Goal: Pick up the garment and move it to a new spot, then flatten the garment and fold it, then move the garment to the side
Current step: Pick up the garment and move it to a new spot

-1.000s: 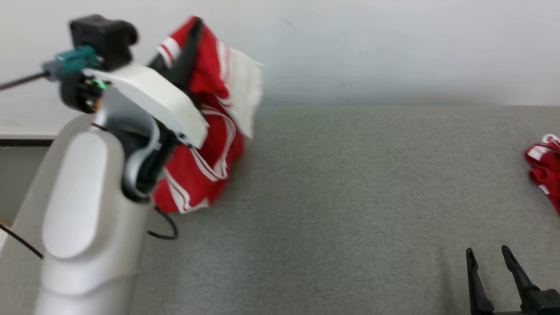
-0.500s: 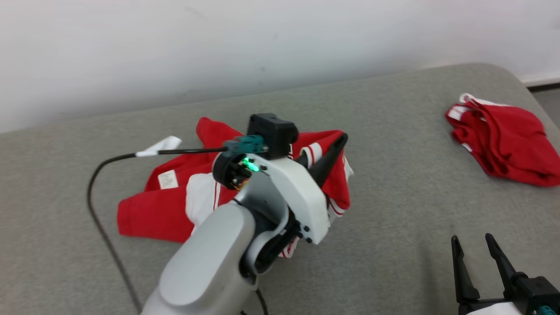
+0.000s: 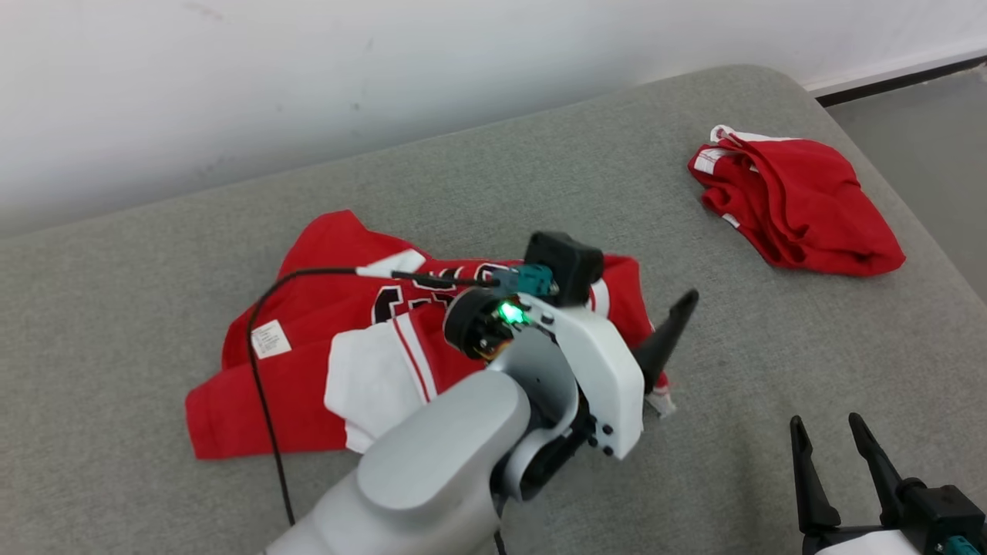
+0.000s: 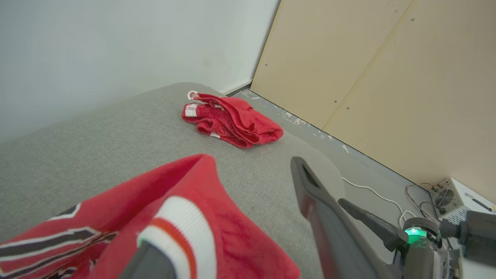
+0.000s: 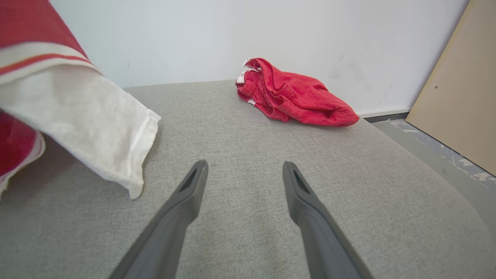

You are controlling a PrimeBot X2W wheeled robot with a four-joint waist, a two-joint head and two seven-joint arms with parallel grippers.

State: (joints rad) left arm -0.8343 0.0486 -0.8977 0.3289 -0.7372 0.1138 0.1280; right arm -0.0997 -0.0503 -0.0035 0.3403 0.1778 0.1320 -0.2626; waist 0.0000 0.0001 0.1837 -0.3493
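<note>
Grey cushion (image 3: 540, 177): red jersey (image 3: 324, 308) lies crumpled mid-cushion; move step looks done. My left pincer (image 4: 223, 201) gapes, hem draped over one finger; right pincer (image 3: 824, 420) released, empty. Next, flattening: both pincers take opposite edges and spread

Two red garments, a jersey (image 3: 316, 308) and bunched shorts (image 3: 802, 208); one grey cushion (image 3: 732, 370); two end effectors, left (image 4: 224, 201) and right (image 3: 825, 422).

Nothing can be read in full. The crumpled red basketball jersey with white trim (image 3: 324, 304) bears black, white-edged chest lettering (image 3: 389, 302), but folds and the pale robot arm (image 3: 463, 447) hide most of it. The print on its small white sewn-in label (image 3: 270, 339) is too fine to make out.
</note>
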